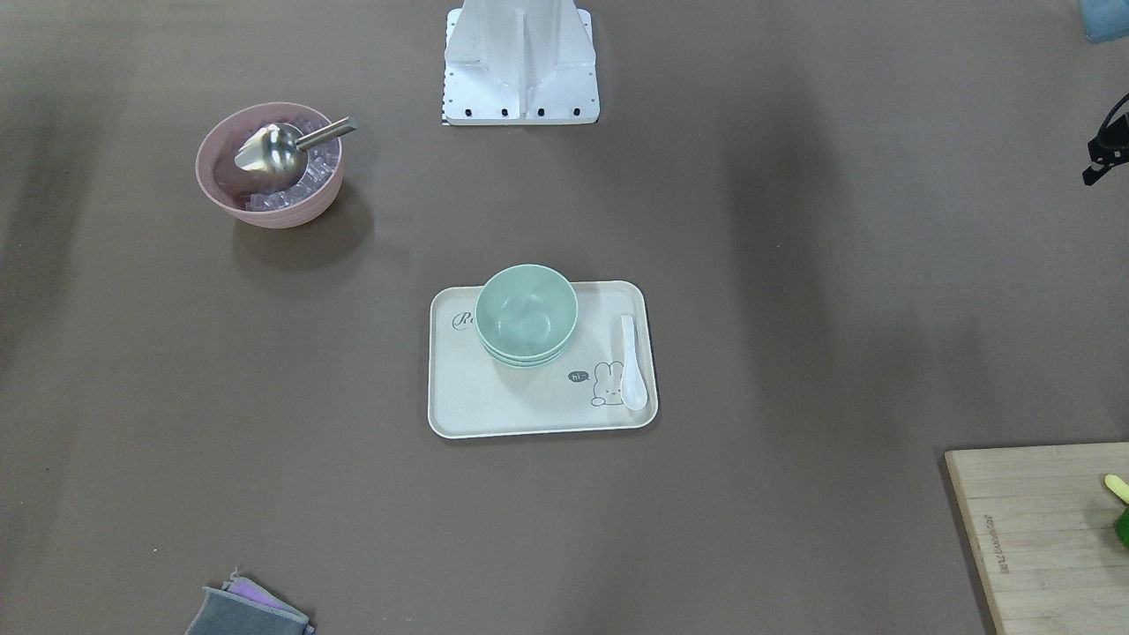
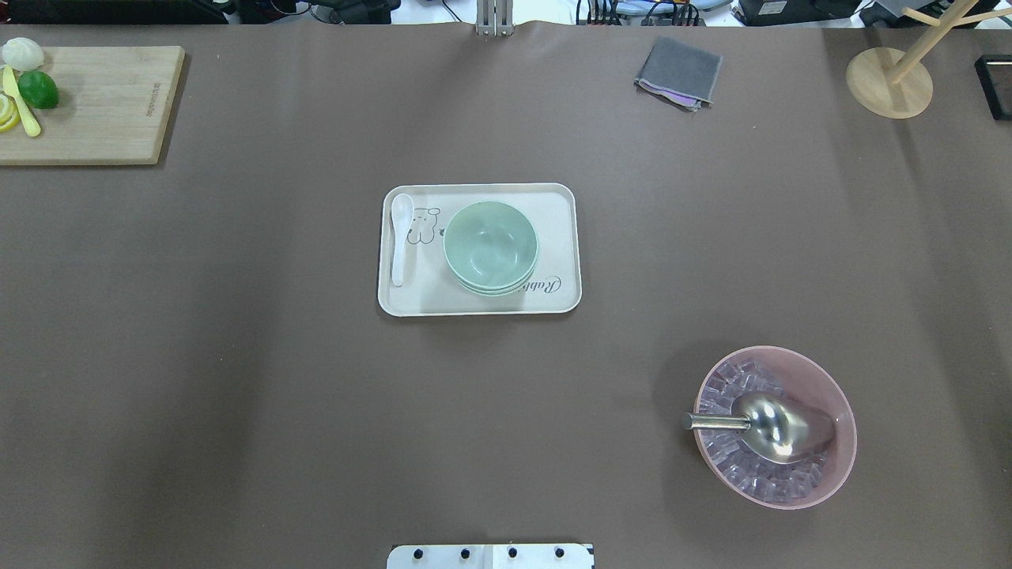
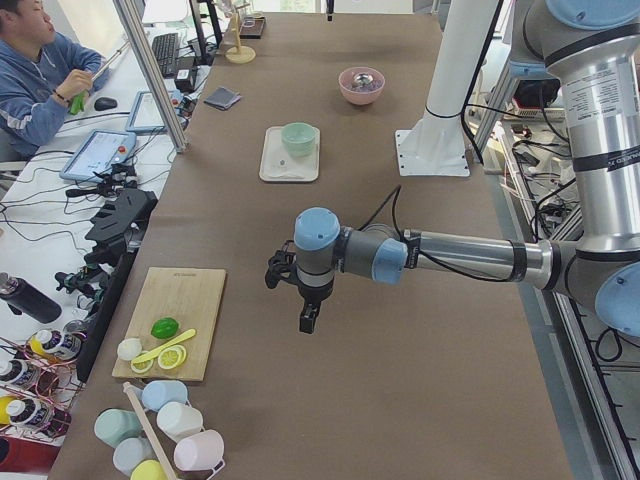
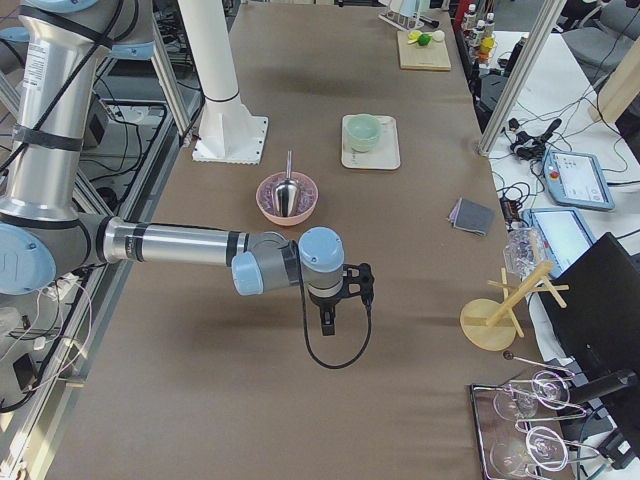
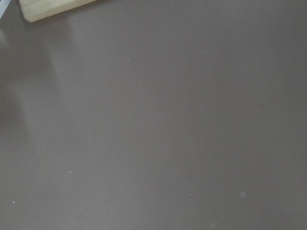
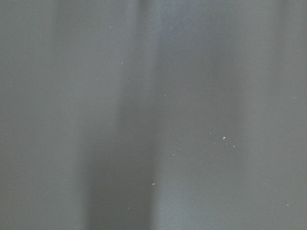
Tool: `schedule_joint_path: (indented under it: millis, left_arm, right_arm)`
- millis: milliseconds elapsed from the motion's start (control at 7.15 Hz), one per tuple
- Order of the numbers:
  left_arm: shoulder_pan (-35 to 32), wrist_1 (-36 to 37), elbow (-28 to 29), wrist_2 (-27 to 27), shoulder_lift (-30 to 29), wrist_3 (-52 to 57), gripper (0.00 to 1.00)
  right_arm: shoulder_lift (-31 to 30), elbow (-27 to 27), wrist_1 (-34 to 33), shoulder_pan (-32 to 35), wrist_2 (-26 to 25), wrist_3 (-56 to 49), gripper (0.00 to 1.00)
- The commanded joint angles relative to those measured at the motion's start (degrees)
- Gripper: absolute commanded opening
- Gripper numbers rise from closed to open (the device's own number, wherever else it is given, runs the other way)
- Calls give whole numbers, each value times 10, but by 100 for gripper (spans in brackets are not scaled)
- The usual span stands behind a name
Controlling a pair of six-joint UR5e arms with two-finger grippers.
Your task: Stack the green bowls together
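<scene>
The three green bowls [image 1: 527, 310] sit nested in one stack on a cream tray [image 1: 494, 410] at the table's middle. They also show in the overhead view [image 2: 490, 243] and both side views [image 3: 298, 137] [image 4: 363, 131]. My left gripper [image 3: 308, 320] hangs over bare table near the cutting board, far from the tray. My right gripper [image 4: 327, 318] hangs over bare table beyond the pink bowl, also far from the tray. Both show clearly only in side views, and they are open. The wrist views show only table surface and a corner of the cutting board.
A white spoon [image 2: 400, 237] lies on the tray beside the stack. A pink bowl [image 2: 838, 466] with ice and a metal scoop [image 2: 779, 427] stands at my right. A cutting board [image 2: 103, 111] with fruit, a grey cloth [image 2: 678, 73] and a wooden stand [image 2: 889, 79] line the far edge.
</scene>
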Motion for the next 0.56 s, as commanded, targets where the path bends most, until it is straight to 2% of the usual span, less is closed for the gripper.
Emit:
schedule_joint_path:
  millis: [0,140,280,419]
  left_arm:
    - [-7,2,30,-14,-9,1,98]
    - [-7,-5,55,-40,-18,-10,98]
    - [-20,-14,36,-55,-32,-62,98]
    - [-32,-14,35,-54,-32,-69,98]
  right_arm:
    - [43,0,-56,16,-4,-40,100]
    - [54,0,-71,13,-5,-40,100]
    - [56,-6,-72,7,-13,-40,100]
    - [73,-20,-75,-10,-32,-39,100]
